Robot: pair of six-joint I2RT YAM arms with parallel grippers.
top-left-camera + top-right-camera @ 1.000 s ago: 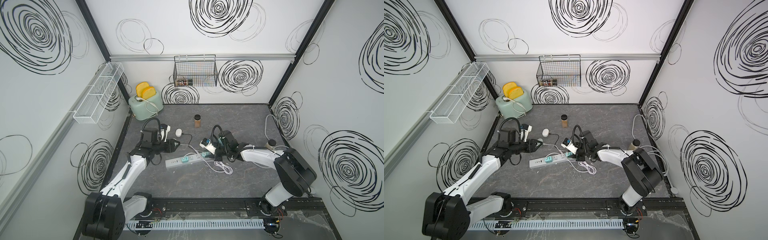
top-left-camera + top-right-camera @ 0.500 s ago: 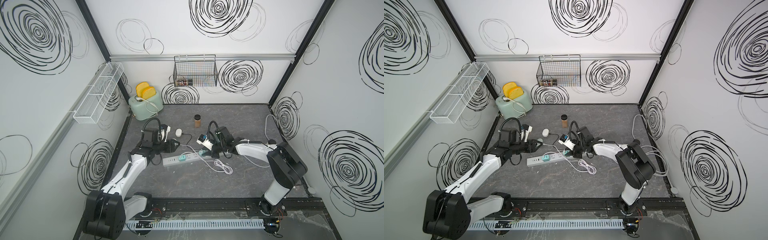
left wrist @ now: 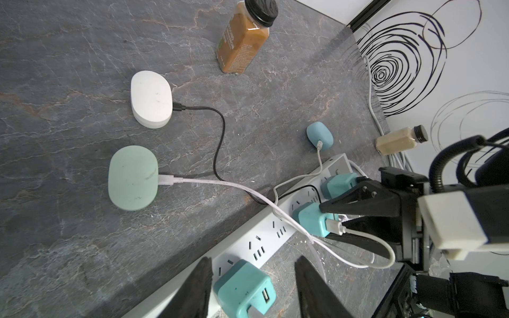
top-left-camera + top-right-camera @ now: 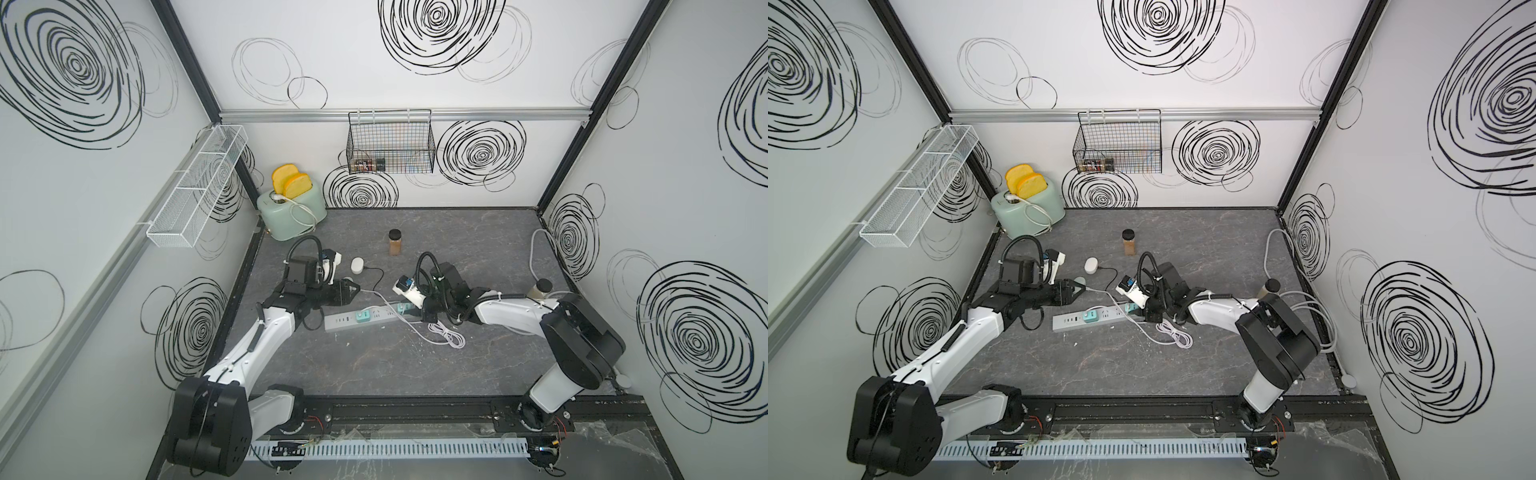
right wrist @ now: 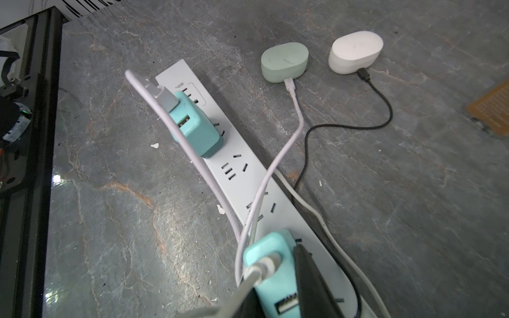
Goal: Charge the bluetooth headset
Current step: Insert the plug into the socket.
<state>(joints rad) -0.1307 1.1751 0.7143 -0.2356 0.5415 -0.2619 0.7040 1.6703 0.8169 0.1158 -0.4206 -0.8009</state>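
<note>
One mint-green oval earbud case (image 3: 132,177) lies on the grey stone-patterned table (image 3: 82,55), just beside a white oval case (image 3: 151,99). A white cable (image 3: 220,184) is plugged into it. Right gripper (image 3: 330,223) clamps a teal cube charger (image 3: 309,219) seated in the white power strip (image 3: 249,249). Left gripper (image 3: 253,261) hangs wide, holding nothing.

Bright even light, soft shadows, warped edges

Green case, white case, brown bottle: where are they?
green case (image 3: 133,177): left wrist view, lid middle.
white case (image 3: 151,97): left wrist view, lid middle.
brown bottle (image 3: 242,41): left wrist view, its label.
</note>
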